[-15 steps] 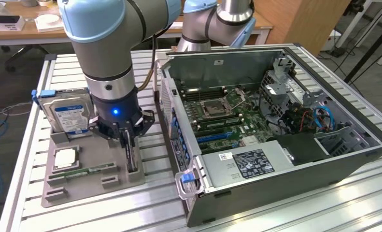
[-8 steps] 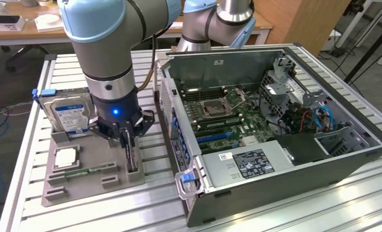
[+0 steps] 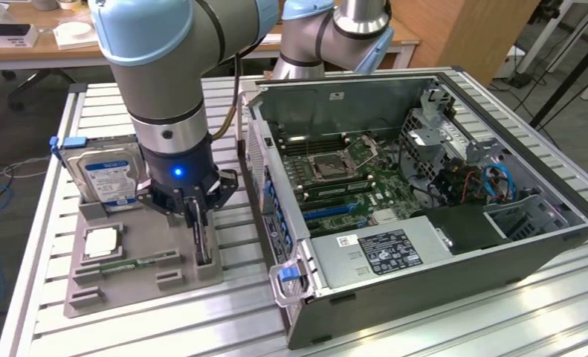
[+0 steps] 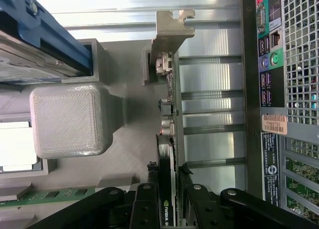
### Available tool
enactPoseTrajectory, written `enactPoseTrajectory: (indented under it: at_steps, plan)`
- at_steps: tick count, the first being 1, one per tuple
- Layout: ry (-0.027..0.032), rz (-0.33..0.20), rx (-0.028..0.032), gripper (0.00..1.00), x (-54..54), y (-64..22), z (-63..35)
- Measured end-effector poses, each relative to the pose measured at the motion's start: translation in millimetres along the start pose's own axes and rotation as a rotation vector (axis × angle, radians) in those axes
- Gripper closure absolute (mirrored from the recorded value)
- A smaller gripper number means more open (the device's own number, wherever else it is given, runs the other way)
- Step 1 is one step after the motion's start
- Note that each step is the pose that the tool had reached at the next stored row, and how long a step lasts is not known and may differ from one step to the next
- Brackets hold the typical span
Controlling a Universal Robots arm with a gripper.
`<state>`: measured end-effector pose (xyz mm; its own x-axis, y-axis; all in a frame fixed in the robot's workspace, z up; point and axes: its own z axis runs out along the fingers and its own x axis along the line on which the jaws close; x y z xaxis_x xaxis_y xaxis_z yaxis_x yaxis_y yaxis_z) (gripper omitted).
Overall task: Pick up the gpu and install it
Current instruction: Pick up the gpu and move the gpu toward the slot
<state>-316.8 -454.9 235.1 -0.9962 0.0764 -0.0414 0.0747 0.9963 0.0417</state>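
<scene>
- Grey plastic tray (image 3: 125, 286) sits nearest, on the exterior view's left, slotted so each part stands ready to be picked: one memory stick (image 3: 140, 262), one processor (image 3: 100, 242).
- Just beyond, the one gpu (image 4: 167, 179) stands on edge in its slot (bracket end seated). The gripper (image 3: 196, 219) is clamped across its upper edge, seemingly for a straight lift.
- Farther back, one hard drive (image 3: 107, 178) stands upright.
- On the right, one computer case (image 3: 492, 256) lies open, giving access.

- End effector (image 3: 196, 217) at gpu (image 3: 204, 245), hemmed btwn hard drive (image 3: 105, 177) & PC case (image 3: 442, 279) wall; little room each side.
- Case top open, room above motherboard (image 3: 343, 178).
</scene>
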Motion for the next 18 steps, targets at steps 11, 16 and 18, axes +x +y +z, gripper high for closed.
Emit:
enactPoseTrajectory:
  at_steps: [11,16,18]
  plan:
    - [0.0001,0.0,0.0,0.73,0.0,0.0,0.0]
    - [0.0001,0.0,0.0,0.73,0.0,0.0,0.0]
    - [0.0001,0.0,0.0,0.73,0.0,0.0,0.0]
